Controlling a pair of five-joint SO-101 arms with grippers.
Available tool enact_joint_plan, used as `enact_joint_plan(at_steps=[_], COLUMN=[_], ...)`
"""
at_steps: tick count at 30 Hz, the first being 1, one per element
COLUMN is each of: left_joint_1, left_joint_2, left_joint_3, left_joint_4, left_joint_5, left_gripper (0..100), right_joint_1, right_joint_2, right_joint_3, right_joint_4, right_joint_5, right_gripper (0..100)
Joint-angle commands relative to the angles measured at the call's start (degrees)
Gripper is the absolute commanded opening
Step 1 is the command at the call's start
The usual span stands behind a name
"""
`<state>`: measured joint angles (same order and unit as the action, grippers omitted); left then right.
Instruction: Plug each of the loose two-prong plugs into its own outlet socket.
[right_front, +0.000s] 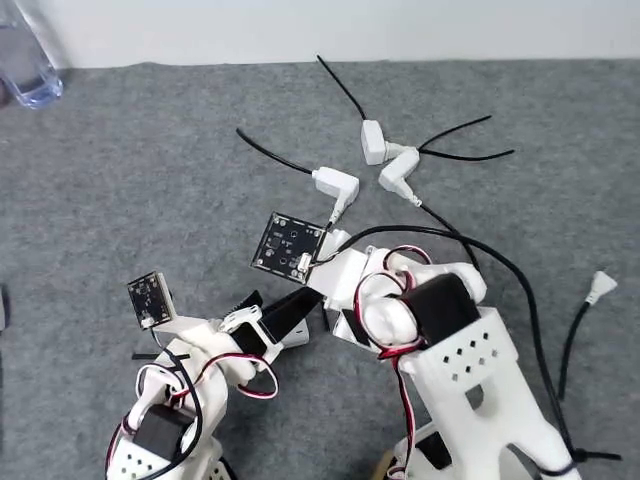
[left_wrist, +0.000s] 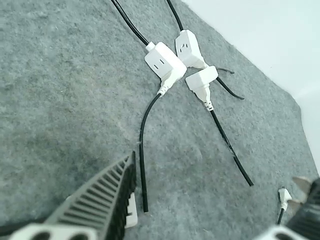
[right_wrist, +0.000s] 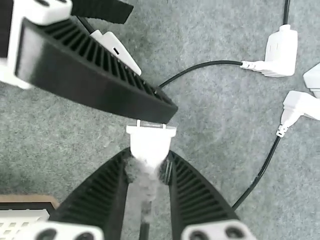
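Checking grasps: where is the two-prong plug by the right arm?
In the right wrist view the plug is clamped in the right hand, prongs close to a black finger of the left hand.

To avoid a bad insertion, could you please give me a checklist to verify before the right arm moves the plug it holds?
1. Plug clamped between the right jaws: ok.
2. Prongs pointing forward, away from those jaws: ok.
3. Path ahead free: not ok; one left jaw lies directly before the prongs.
4. Empty socket available: ok; outlet shows two open slots.
5. Prongs lined up with that outlet: not ok; it lies off to one side.
6. Second loose plug located: ok, lying apart from the outlets.
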<state>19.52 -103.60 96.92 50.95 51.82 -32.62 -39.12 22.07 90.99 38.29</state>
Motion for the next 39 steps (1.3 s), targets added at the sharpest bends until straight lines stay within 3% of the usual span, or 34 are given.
enact_joint_plan(at_steps=[1, 10, 24, 28, 39], left_joint_1=[0.18, 0.26, 0.00, 0.00, -0.09], left_joint_2=[-0.62, -0.62, -0.62, -0.62, -0.62], left_joint_3=[-0.48, -0.48, -0.48, -0.48, -0.48], left_joint_4=[0.18, 0.00, 0.18, 0.18, 0.26], left_joint_5=[-0.53, -0.53, -0.53, -0.53, -0.53], left_gripper=[48, 48, 48, 48, 48], right_joint_1=[-0.66, -0.66, -0.22, 0.48, 11.74], right_joint_2=[-1.54, -1.10, -0.66, -0.75, -1.36], right_joint_3=[-2.73, -10.37, -9.76, -6.24, 14.33], right_joint_4=[0.57, 4.18, 3.74, 2.77, -10.59], right_joint_5=[-0.62, -2.02, -1.58, 0.00, 7.12], right_gripper=[0.8, 0.8, 0.8, 0.8, 0.8])
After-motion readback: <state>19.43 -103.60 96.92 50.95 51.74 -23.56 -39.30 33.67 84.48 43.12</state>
